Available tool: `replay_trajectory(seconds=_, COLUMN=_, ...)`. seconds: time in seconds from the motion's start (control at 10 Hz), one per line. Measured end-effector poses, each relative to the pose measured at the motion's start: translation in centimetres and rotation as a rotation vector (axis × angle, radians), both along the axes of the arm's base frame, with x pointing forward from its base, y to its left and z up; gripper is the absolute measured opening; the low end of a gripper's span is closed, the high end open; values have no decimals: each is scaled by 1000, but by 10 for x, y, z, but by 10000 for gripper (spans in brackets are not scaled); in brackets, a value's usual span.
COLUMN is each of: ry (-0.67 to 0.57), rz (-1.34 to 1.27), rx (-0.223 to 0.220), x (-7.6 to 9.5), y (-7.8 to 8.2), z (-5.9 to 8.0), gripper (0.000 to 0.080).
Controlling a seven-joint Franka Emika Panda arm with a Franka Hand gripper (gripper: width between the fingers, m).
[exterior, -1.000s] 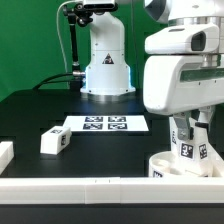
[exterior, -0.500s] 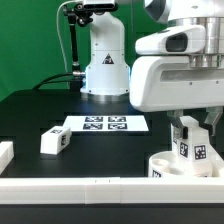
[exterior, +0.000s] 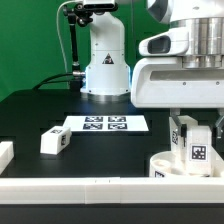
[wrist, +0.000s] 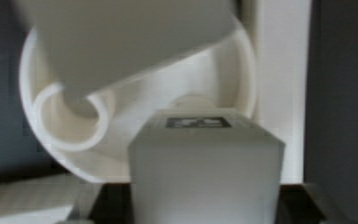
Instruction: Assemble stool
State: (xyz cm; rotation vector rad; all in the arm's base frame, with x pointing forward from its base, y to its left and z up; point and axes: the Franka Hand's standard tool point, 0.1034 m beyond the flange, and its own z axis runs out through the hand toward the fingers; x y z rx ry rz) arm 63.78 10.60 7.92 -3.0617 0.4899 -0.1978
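The seat disc (exterior: 165,162) of the stool lies flat on the black counter (exterior: 30,115), at the near corner on the exterior view's right. Two chunky white legs stand upright right over it, one with a square tag facing the camera. The hand (wrist: 197,196) holds this leg from above, closed on its two sides. I cannot tell if the leg's foot is in a socket or only above one. In the wrist view, a round socket (wrist: 69,110) shows in the seat behind the leg.

I count three legs for sure. The third leg (exterior: 53,141) lies on its side, well apart from the seat, toward the exterior view's left.

There is one marker board (exterior: 105,124) – flat, near the middle of the counter. A long white rail (exterior: 90,185) runs along the near edge, and a short white piece (exterior: 5,153) sits at the left edge. Behind it all is a green wall (exterior: 30,40) and the white robot base (exterior: 105,60).
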Motion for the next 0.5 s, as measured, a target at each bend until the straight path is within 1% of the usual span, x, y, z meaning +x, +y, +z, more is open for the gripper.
replay_trajectory(seconds=0.2, ry=3, rz=-187, rx=25, x=-2, y=8, z=-1, gripper=340)
replay_trajectory(seconds=0.4, ry=5, rz=-289, rx=37, x=-2, y=8, z=-1, gripper=340)
replay_trajectory(seconds=0.5, ry=7, rz=-360, rx=52, x=-2, y=8, z=0, gripper=340)
